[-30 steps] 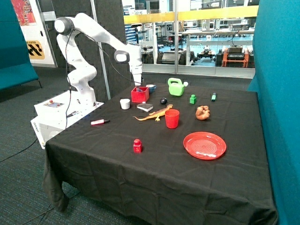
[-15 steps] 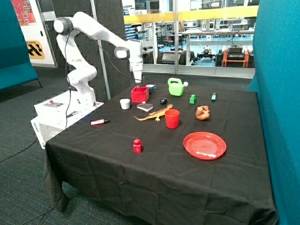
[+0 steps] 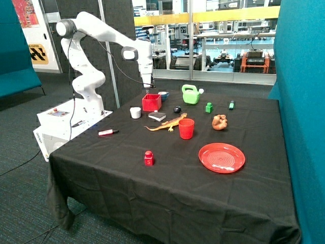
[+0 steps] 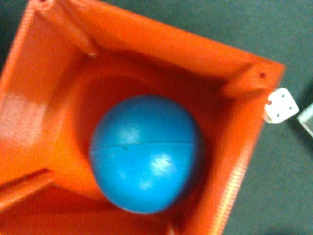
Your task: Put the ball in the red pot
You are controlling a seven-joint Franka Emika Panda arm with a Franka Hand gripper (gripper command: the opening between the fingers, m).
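On the small red block with a knob (image 3: 148, 158), a pale mark like a letter is seen on the near face, but it cannot be read; on the yellow sign (image 3: 38, 53) fixed to the wall behind the arm, only black hatching can be made out. The ball (image 4: 145, 153), smooth, blue and marked by a thin seam round its middle, is shown in the wrist view lying inside the red pot (image 3: 151, 102), on the floor of the square, straight-walled box, whose ribbed rim and corner posts look like moulded plastic. The task's placing is thus seen as done. The hand (image 3: 147, 86) is held in the air directly above the pot, clear of its rim; whether it is released or clenched cannot be told, and nothing is seen in its grip. The counter (image 3: 127, 188) is covered by a black cloth. From the pot, a white cup (image 3: 135, 112) stands at about 8 o'clock, and a round red cup (image 3: 186, 128) at about 4 o'clock; what they hold cannot be seen. A green watering can (image 3: 191, 94) stands at about 2 o'clock from the pot, and a flat, ridged red plate (image 3: 221, 157) lies bare towards the near edge.
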